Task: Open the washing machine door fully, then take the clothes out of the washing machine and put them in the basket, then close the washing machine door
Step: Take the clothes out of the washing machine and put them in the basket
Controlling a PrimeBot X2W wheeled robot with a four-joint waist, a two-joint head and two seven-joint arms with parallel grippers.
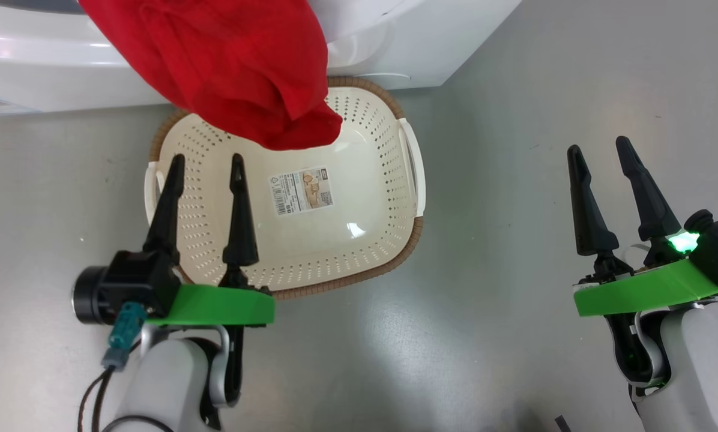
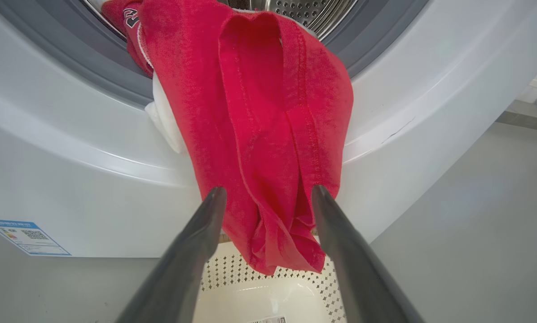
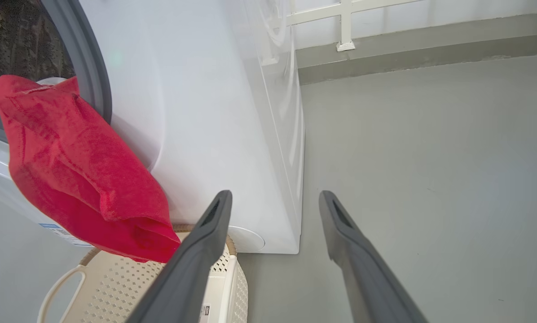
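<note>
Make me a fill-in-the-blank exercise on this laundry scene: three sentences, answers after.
1. The garment hanging out of the washing machine is coloured ____.
2. Its lower end dangles over the cream perforated ____.
3. The left gripper and the right gripper are both ____, holding nothing.
Missing words: red; basket; open.

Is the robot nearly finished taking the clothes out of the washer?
Not yet. Done: the washing machine is open, and the red clothes hang out over its lip above the basket. In hand: nothing; the left end effector and right end effector are both open. Left: the basket holds just its label, so the clothes must drop in, then the door closes.
</note>
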